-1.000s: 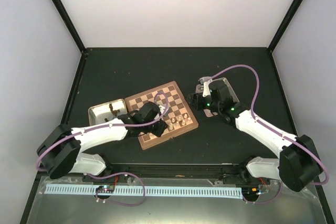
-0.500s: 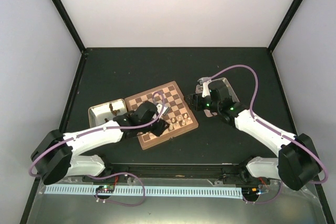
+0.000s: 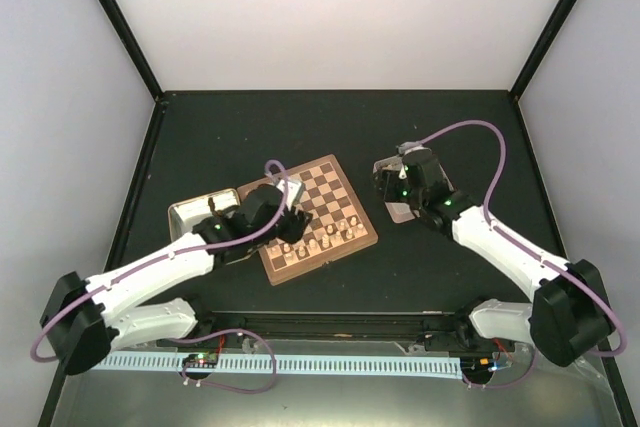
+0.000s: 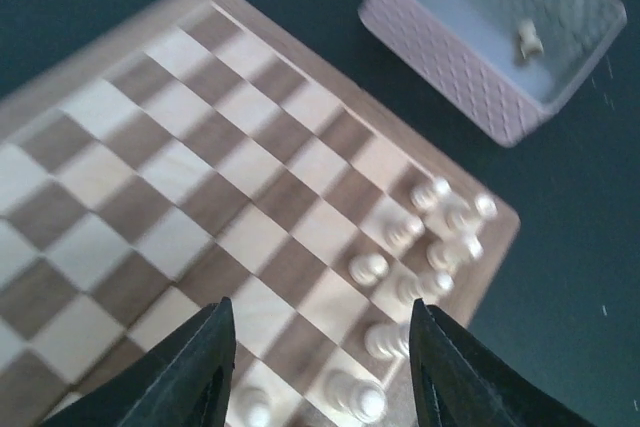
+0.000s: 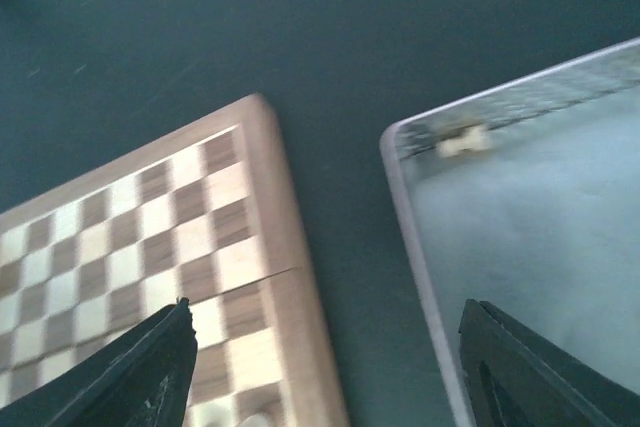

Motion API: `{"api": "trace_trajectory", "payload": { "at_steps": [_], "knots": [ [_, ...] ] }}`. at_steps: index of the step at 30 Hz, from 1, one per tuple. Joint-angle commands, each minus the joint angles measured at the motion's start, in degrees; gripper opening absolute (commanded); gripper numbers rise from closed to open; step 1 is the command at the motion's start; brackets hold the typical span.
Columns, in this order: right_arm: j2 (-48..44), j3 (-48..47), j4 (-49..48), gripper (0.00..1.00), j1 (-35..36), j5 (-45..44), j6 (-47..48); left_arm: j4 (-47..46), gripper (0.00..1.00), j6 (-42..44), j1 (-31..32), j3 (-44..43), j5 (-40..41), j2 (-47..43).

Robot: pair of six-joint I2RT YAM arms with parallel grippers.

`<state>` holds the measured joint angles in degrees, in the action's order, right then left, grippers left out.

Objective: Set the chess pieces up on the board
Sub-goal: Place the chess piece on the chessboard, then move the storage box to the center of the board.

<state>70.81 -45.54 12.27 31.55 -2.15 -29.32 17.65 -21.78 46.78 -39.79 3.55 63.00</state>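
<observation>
Several chess pieces [image 4: 445, 222] clustered at board [image 3: 322, 185] near edge. Left tool [image 4: 320, 317] partly open, empty, above them: lift straight, avoid toppling. Right tool [image 5: 325, 304] wide, empty, over tray [image 5: 395, 162] beside board: centre jaws on loose piece [image 5: 460, 139].

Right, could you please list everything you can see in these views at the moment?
table: one, black, under everything.
chessboard: one, tan and brown checks with reddish rim, table centre.
pieces on the chessboard: about ten, cream, clustered toward its near right corner.
right tray: one, plastic, right of the chessboard.
pieces in the right tray: at least three, cream, loose inside.
left tray: one, plastic, left of the chessboard, partly hidden by the left arm.
cables: two, purple, one along each arm.
left gripper: one, black fingers, open and empty above the chessboard.
right gripper: one, black fingers, open and empty above the right tray's edge.
</observation>
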Motion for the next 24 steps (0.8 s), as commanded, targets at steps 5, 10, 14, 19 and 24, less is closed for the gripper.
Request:
{"api": "trace_trajectory", "payload": {
  "at_steps": [5, 10, 14, 19, 24],
  "knots": [
    [7.1, -2.8, 5.0, 0.71, -12.8, -0.3, -5.6, 1.4, 0.58, -6.0, -7.0, -0.1, 8.4, -11.9],
    [16.5, -7.0, 4.0, 0.59, -17.7, 4.8, -7.0, 0.2, 0.63, -8.2, -12.4, 2.7, 4.9, -16.8],
    [24.7, -13.6, 4.1, 0.49, -18.0, 5.8, -5.5, -0.6, 0.66, -9.0, -15.0, 4.3, 2.7, -17.4],
    [32.8, -20.0, 3.6, 0.48, -18.0, 9.3, -4.1, -1.8, 0.66, -9.7, -16.3, 5.2, 0.1, -16.0],
    [38.1, -22.9, 2.0, 0.38, -18.0, 14.1, -7.2, -2.8, 0.66, -9.7, -16.9, 5.4, -0.9, -15.1]
  ]
}}
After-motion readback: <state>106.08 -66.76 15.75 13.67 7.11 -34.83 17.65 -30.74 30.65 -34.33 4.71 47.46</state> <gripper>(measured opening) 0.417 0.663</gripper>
